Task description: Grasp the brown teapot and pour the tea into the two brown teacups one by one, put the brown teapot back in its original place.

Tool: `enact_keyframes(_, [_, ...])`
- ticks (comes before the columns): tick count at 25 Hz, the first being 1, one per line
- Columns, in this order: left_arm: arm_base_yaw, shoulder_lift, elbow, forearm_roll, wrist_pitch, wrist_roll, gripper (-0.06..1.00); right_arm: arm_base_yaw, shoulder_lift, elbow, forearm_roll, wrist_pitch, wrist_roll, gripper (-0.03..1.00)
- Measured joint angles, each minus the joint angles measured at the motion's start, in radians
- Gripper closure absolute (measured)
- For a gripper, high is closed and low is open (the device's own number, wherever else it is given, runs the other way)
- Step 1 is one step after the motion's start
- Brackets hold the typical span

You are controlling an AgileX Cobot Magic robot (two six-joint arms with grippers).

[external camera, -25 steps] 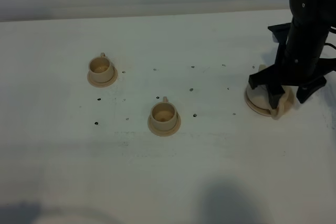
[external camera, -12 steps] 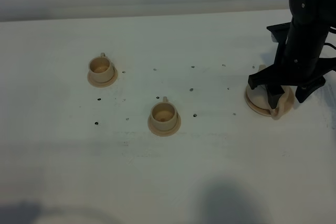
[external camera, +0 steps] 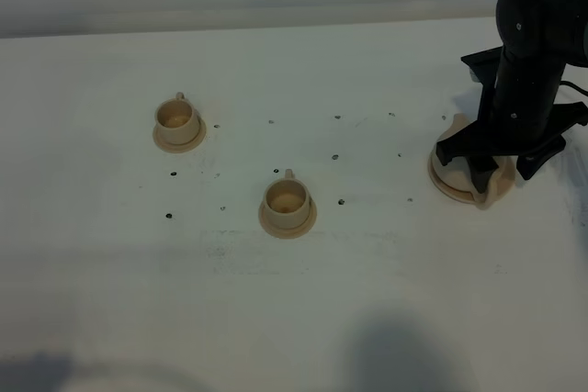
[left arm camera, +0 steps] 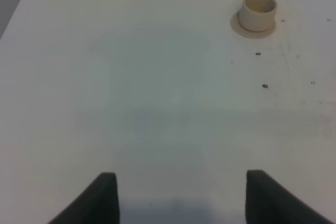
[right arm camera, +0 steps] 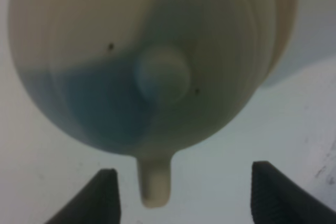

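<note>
Directly under parted fingers (right arm camera: 107,198), brown teapot (right arm camera: 152,61)

right arm | leaned left | right end effector (external camera: 503,174) | eased slightly lower at brown teapot (external camera: 457,168)

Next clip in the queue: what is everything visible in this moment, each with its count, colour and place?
table: one, white, fills every view.
brown teapot: one, pale beige, at the right of the table on the large saucer.
large saucer: one, pale tan, under the teapot.
teacups: two, pale beige, one at the left, the other nearer the middle.
small saucers: two, pale tan, one under each cup.
dark specks: several, scattered between the cups and the teapot.
right gripper: one, black, over the teapot, jaws wide apart.
left gripper: one, dark, over bare table, jaws apart with nothing between.
</note>
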Motion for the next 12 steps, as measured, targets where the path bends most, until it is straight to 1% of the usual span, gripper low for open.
enact_keyframes(5, [0.0,0.0,0.0,0.0,0.0,0.0,0.42,0.0,0.0,0.0,-0.009,-0.019,-0.008,0.47])
enact_keyframes(12, [0.0,0.0,0.0,0.0,0.0,0.001,0.42,0.0,0.0,0.0,-0.009,-0.018,-0.008,0.53])
